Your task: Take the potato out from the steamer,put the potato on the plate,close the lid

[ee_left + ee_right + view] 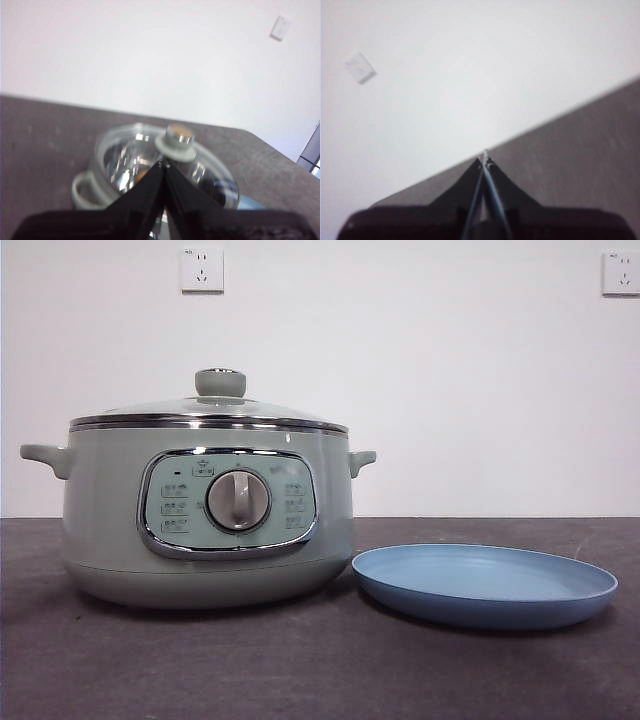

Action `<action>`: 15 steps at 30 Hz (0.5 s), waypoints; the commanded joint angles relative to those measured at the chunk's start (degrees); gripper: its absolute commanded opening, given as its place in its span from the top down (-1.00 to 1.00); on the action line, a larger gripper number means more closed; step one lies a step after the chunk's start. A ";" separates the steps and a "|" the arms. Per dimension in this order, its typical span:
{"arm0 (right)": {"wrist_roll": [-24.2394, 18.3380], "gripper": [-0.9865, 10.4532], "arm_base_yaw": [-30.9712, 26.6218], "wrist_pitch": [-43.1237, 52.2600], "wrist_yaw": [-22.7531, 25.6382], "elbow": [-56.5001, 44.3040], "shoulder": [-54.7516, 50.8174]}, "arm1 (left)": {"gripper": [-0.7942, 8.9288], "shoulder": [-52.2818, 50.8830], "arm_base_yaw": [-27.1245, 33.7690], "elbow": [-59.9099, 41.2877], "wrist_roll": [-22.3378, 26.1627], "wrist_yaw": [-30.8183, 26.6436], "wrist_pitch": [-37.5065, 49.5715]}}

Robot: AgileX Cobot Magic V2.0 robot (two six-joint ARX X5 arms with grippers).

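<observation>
Sage-green, the steamer stood toward the worktop's left side in the front view, the lid seated on it, and the plate lay bare just beside it on the right. From the left wrist, the left gripper hung clenched and empty above the lid; the potato could not be made out. From the right wrist, the right gripper was pressed together, holding nothing, over bare worktop by the far edge.

Steamer panel icons too small; nothing legible.
</observation>
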 commanded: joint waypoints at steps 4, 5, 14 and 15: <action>-10.78 0.85 0.76 -0.31 -3.32 14.91 10.51 | 0.85 8.07 0.07 12.96 10.23 -3.13 -2.01; -11.85 0.85 1.09 -0.81 -3.34 17.57 12.33 | 0.85 10.01 0.07 15.30 10.69 -3.13 -2.40; -21.27 0.85 3.85 -13.64 -14.88 40.48 29.64 | 0.85 27.23 -1.16 34.71 13.40 -2.64 -6.73; -22.49 0.85 4.28 -16.00 -16.68 43.12 31.78 | 0.85 29.38 -1.18 36.92 13.44 -2.34 -7.87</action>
